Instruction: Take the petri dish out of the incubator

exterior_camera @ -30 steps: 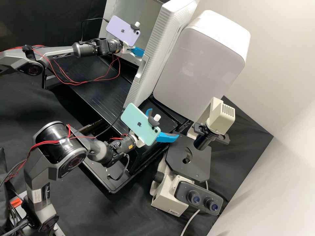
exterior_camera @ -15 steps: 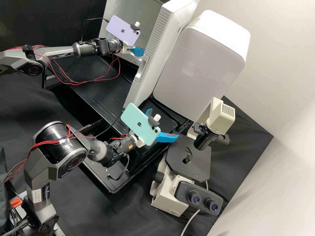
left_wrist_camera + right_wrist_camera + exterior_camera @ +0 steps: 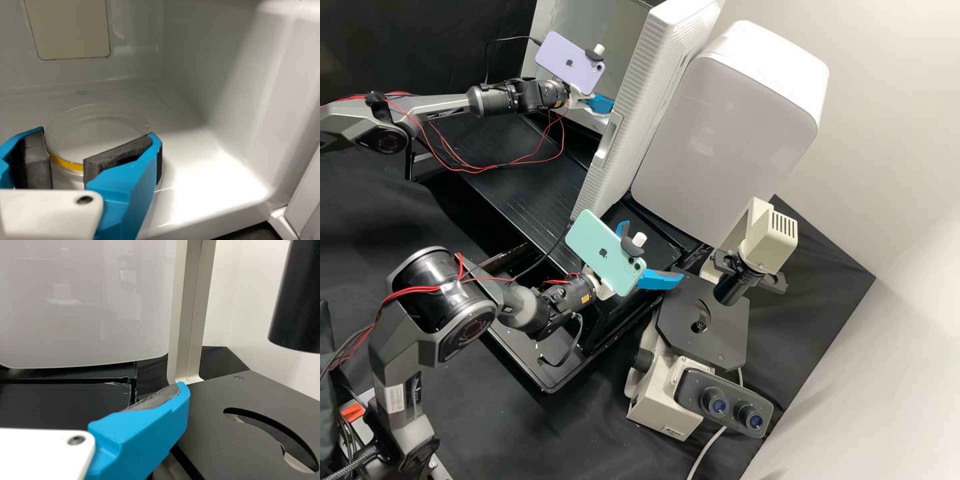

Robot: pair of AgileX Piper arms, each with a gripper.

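While the left gripper sits far over on the left, tucked inside the white incubator, your wrist camera tells the story. The petri dish rests flat on the chamber floor, towards the front. The two blue fingers bracket it, with the dark pads looking pressed to its wall on either side. I'd call that a grasp on the dish, down by its yellow band.

Careful now: that's smooth, clear plastic, and a pinch this narrow could let it pivot or slip out if you pull back fast. If the pads are gripping only the lid, the base could be left behind. Mind the front edge of the chamber floor too. Drag the dish rather than lifting it and it may catch there and tip.

Moving right, the right gripper hangs just beside the black stage of the microscope, with nothing in it that I can see. Whether it's open or closed, I can't tell.
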